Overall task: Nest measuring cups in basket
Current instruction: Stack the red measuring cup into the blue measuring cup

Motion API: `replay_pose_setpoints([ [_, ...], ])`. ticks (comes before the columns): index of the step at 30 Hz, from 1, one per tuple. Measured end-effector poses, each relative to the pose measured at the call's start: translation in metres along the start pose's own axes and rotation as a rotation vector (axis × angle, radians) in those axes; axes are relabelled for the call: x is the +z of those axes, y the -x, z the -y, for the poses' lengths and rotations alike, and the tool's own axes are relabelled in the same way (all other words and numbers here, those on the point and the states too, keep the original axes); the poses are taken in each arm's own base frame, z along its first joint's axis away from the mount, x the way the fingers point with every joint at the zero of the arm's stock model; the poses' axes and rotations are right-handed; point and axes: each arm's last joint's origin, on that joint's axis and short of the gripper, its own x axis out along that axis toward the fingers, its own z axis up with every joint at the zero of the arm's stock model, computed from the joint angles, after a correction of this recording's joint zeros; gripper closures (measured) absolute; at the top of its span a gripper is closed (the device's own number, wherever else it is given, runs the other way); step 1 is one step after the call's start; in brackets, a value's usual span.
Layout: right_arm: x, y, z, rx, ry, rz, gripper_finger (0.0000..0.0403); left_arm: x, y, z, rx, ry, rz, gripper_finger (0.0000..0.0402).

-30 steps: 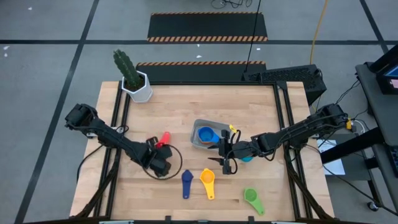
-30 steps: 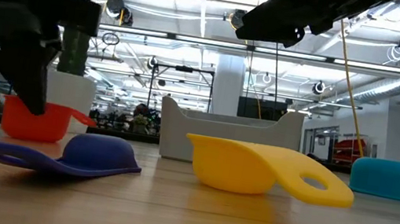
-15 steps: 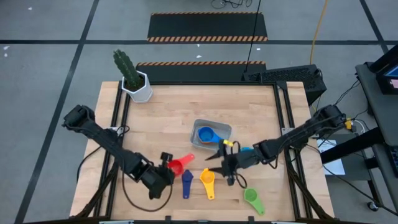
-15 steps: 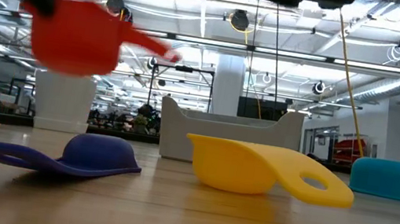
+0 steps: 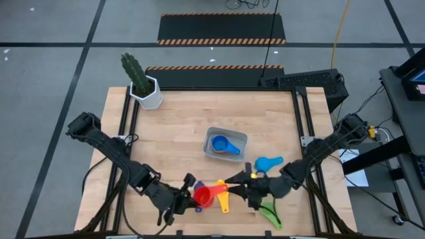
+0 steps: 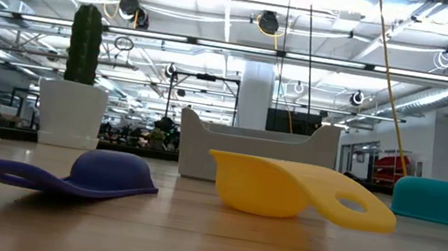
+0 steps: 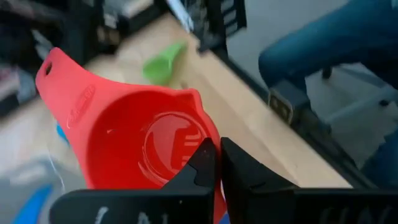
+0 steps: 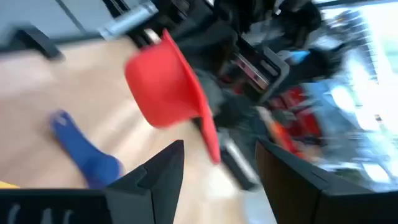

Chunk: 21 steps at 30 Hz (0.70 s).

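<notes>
From above, my left gripper (image 5: 188, 200) hangs over the table's (image 5: 172, 126) near edge, its fingers pinched on the rim of the red cup (image 5: 202, 196), held beside the navy cup (image 5: 197, 208) and yellow cup (image 5: 221, 197). My right gripper (image 5: 240, 187) faces it from the other side, above the green cup (image 5: 269, 214). The basket (image 5: 226, 143) sits mid-table with the blue cup (image 5: 221, 144) inside; the light blue cup (image 5: 267, 162) lies just beside it, and a cactus pot (image 5: 147, 93) stands at the far left corner.

At table height, navy cup (image 6: 66, 171) lies bowl-down and yellow cup (image 6: 294, 190) upright before the basket (image 6: 251, 152); neither gripper shows.

My left wrist camera shows my fingers (image 7: 208, 171) clamped on the red cup (image 7: 134, 137).

My right wrist camera shows my fingers (image 8: 161, 168) spread wide, the red cup (image 8: 168, 87) ahead.
</notes>
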Motion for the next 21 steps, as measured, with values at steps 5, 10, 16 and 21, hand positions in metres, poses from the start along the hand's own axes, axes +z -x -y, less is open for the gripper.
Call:
replay_pose_setpoints([
  [5, 0.023, 0.019, 0.000, -0.141, 0.118, 0.004, 0.0209, 0.009, -0.002, -0.009, -0.038, -0.051, 0.117, 0.0390],
  [10, 0.030, 0.026, -0.006, -0.131, 0.246, 0.034, 0.0215, 0.014, -0.004, -0.023, -0.075, -0.071, 0.204, 0.0391],
  [16, 0.035, 0.029, -0.004, -0.147, 0.268, 0.087, 0.0257, 0.013, -0.008, -0.033, -0.118, -0.064, 0.243, 0.0390],
  [21, 0.037, 0.028, -0.002, -0.140, 0.253, 0.148, 0.0292, 0.011, -0.011, -0.037, -0.125, -0.071, 0.237, 0.0387],
])
